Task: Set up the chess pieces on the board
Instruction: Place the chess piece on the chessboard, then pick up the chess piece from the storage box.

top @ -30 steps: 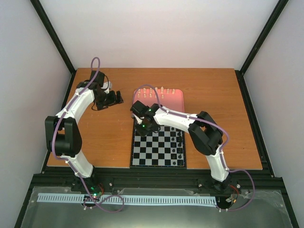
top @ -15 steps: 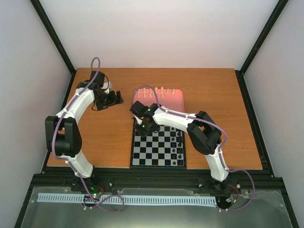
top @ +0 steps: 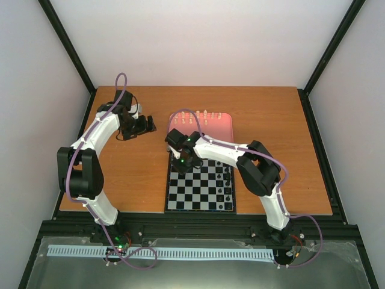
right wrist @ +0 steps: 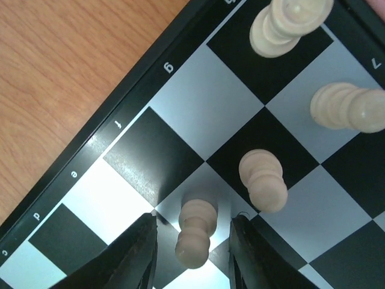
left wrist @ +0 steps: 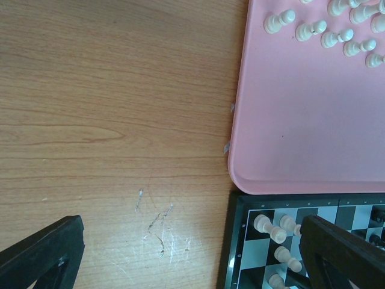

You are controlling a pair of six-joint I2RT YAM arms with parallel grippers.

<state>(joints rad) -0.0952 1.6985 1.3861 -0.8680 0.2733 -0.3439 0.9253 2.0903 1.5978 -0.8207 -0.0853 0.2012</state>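
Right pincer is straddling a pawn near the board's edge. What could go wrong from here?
1. The pawn stands between the right pincer's open fingers with only slim gaps, so a sideways or tilted retreat could topple it. A straight lift looks safer.
2. A neighbouring pawn stands close beside one finger on the board. Any swing that way might knock it.

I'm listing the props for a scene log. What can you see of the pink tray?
The tray is plain pink with rounded corners and a low raised rim, and looks like smooth matte plastic. It lies flat on the wooden table, just beyond the board. Its near edge meets or nearly meets the board's dark border. Cream pieces stand grouped on its far part, and the near part is bare.
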